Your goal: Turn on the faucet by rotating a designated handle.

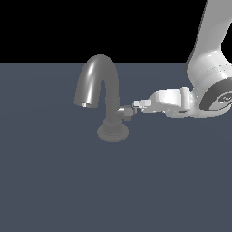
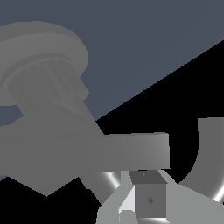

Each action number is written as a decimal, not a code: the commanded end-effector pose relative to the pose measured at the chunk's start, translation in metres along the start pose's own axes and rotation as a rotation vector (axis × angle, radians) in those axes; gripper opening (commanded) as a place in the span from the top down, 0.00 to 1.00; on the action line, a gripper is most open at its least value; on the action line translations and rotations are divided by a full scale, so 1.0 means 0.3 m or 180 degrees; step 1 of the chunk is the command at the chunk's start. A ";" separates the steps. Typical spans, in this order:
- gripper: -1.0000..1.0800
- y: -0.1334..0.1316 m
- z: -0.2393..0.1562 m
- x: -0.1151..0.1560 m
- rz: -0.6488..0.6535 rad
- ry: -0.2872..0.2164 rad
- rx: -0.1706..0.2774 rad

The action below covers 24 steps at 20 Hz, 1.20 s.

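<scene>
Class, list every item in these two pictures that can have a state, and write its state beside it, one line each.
faucet: upright on its round base, spout arching toward the exterior view's left, no water showing.
handle: sticking out sideways from the stem, toward the exterior view's right.
gripper: lying level, fingertips at the handle; whether it is open or shut cannot be told.

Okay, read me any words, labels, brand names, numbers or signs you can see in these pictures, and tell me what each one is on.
None can be read. The faucet, its handle, the gripper and the grey floor carry no lettering in either view. There is a small dark mark on the arm's round end cap at the exterior view's right edge, but it is cut off and too blurred to read.
</scene>
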<state>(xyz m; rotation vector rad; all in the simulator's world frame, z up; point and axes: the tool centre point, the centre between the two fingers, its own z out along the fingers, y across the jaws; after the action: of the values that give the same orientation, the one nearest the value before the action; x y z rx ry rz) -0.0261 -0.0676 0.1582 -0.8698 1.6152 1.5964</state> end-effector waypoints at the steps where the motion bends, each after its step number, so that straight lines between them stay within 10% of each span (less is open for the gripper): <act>1: 1.00 0.012 0.000 0.040 0.0000 -0.0001 0.0000; 18: 1.00 -0.062 0.001 0.265 -0.0005 -0.0002 0.0000; 20: 1.00 -0.043 -0.001 0.107 -0.0252 0.0009 -0.0029; 24: 1.00 -0.085 0.000 0.147 -0.0204 0.0006 -0.0023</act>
<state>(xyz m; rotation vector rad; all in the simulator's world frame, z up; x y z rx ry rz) -0.0307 -0.0681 0.1218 -0.9309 1.5495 1.5611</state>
